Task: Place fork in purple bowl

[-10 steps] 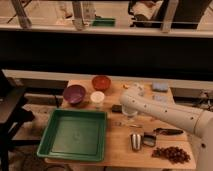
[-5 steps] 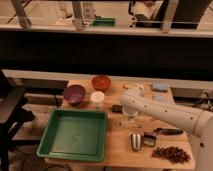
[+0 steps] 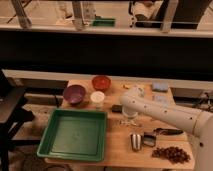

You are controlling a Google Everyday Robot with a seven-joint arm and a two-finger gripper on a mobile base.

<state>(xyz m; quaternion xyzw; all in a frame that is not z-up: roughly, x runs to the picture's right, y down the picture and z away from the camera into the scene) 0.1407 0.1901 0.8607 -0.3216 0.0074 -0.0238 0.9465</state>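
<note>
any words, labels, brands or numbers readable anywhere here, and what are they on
None: no word, label, brand, number or sign can be read in this view.
purple bowl, red bowl, white cup, green tray: plain, no print seen.
pale blue item at the table's far edge: too blurred to tell.
gripper, hanging low over the table right of the white cup: no legible marking.
</note>
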